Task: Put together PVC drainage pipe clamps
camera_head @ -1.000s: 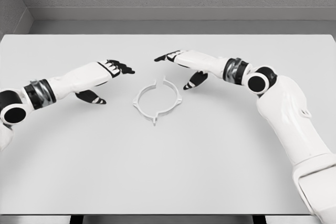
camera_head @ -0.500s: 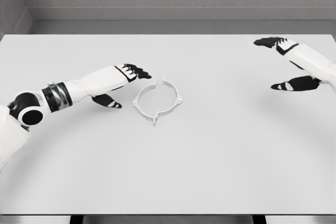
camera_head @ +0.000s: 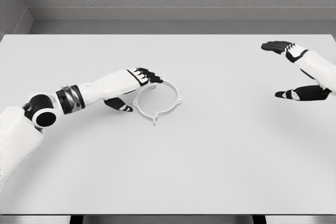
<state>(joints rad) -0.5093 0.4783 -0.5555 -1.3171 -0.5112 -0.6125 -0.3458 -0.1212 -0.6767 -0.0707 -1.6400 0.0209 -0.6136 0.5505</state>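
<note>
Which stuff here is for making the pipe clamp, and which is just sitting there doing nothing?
For the job:
- white ring-shaped plastic pipe clamp
- left hand, fingertips at the clamp's rim

Not helping right now:
- right hand, open, far off at the right edge
- plain white table, only holding things up

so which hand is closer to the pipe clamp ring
Left. The left hand is at the ring's upper-left edge, fingers over it and thumb beside it. The right hand is open, far off near the table's right edge.
</note>
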